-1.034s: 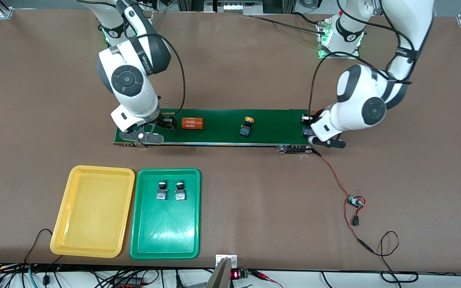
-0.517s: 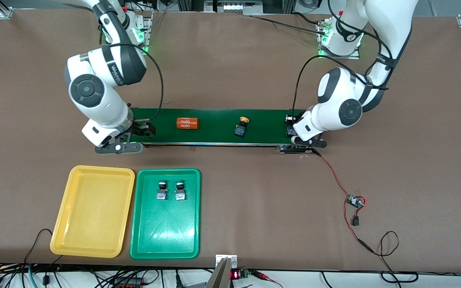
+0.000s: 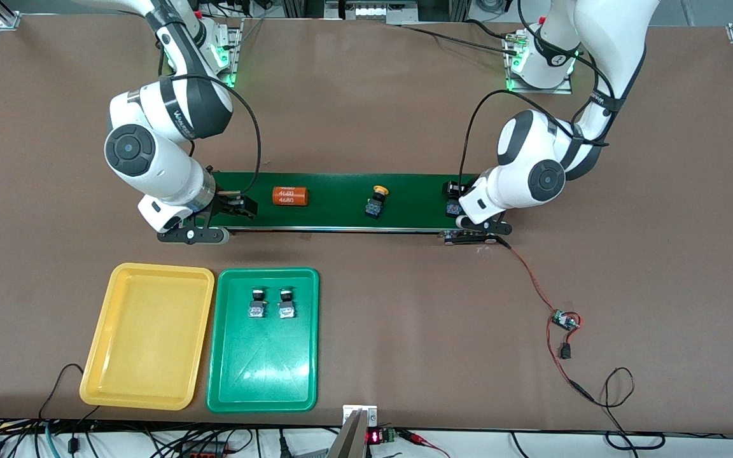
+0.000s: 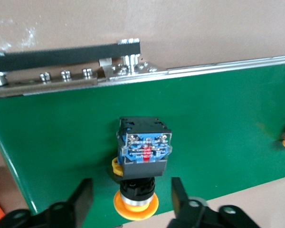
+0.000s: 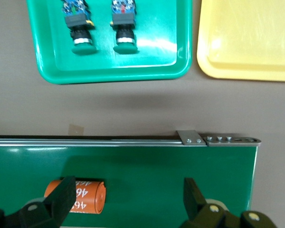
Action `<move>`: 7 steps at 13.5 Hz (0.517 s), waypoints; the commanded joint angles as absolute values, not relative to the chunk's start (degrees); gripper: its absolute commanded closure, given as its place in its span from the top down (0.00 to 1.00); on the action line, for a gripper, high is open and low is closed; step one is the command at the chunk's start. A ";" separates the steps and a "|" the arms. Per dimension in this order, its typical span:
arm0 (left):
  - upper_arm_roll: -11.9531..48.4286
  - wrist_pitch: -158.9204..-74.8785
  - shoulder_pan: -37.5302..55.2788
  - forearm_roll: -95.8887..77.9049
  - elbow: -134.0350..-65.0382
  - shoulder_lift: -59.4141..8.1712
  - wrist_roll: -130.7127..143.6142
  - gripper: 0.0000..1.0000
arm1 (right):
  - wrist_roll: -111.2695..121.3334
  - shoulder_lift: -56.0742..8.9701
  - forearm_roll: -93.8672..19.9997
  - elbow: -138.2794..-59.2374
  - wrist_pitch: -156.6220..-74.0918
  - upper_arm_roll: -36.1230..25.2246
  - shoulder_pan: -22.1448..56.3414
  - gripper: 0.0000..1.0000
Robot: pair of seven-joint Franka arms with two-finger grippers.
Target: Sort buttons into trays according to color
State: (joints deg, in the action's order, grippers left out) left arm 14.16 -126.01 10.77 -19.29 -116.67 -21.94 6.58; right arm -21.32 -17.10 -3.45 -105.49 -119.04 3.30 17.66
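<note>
Left gripper [image 4: 128,202], fingers apart, straddling a yellow-capped button [image 4: 141,164] on the conveyor belt [image 3: 341,191]; right gripper [image 5: 126,202] hovering w/ fingers apart over belt's other end.

The green tray [image 3: 263,375] and the yellow tray [image 3: 144,369] look like glossy, smooth plastic with soft highlights. The conveyor belt [image 3: 417,191] is matt dark green, edged by a shiny metal rail [image 4: 218,68] with bright screws. The table [image 3: 404,331] is matt brown. The yellow-capped button [image 4: 141,156] shows smooth plastic.
</note>
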 commanded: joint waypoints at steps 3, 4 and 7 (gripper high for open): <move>12.92 -116.21 8.45 -20.39 -116.10 -11.80 6.77 1.00 | -29.70 -16.43 -4.31 -108.19 -120.50 4.31 20.30 1.00; 12.66 -114.71 6.26 -20.13 -116.10 -10.65 6.59 1.00 | -29.71 -16.78 -4.31 -108.19 -120.59 4.48 20.30 1.00; 9.07 -113.47 3.69 -15.85 -116.72 -10.37 6.24 1.00 | -29.79 -18.01 -4.22 -107.93 -120.67 5.10 20.21 1.00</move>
State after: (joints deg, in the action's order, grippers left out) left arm 11.00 -113.94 4.84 -18.57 -115.29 -10.79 6.97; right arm -29.29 -17.65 -3.53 -107.59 -119.92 4.78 20.51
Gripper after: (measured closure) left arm 0.000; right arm 0.000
